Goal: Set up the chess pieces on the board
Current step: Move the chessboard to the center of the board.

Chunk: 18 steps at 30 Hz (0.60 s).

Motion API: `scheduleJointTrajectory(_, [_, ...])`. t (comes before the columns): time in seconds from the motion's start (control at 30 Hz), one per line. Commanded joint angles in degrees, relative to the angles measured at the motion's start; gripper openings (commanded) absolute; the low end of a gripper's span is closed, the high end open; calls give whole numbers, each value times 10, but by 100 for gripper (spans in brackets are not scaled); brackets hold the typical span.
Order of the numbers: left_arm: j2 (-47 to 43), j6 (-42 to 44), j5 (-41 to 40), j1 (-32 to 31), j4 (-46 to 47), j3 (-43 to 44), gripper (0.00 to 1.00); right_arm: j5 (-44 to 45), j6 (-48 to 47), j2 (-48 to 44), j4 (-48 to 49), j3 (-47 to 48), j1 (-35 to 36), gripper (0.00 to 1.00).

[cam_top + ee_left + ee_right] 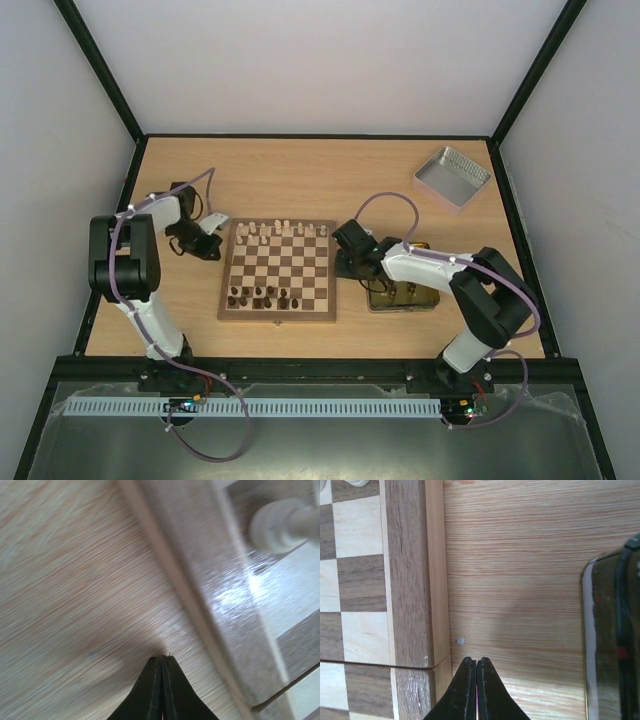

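Observation:
The board (pixel 279 270) lies in the middle of the table. Several pale pieces (pixel 275 231) stand along its far rows and several dark pieces (pixel 262 296) along its near row. My left gripper (pixel 212 243) is shut and empty, low over the table just left of the board's far-left corner; in the left wrist view its tips (pixel 162 658) touch, with the board's border (pixel 225 605) and one pale piece (pixel 280 522) beside them. My right gripper (pixel 345 262) is shut and empty by the board's right edge (pixel 412 580); its tips (pixel 472 660) are pressed together.
A yellow tin (pixel 402 295) holding more pieces sits right of the board under my right arm; its rim shows in the right wrist view (pixel 607 645). A grey basket stands at the back right. Black frame posts and pale walls bound the table.

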Motion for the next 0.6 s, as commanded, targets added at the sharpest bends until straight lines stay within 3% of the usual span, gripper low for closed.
scheduleJointTrajectory(0.0, [12,-24,17,-26,4,-14,2,-15,-23,28,6,24,-12,2])
scheduleJointTrajectory(0.57, [-50,-45,35,-108,-10,-75,2,-47,-27,26,38,-17,-20,2])
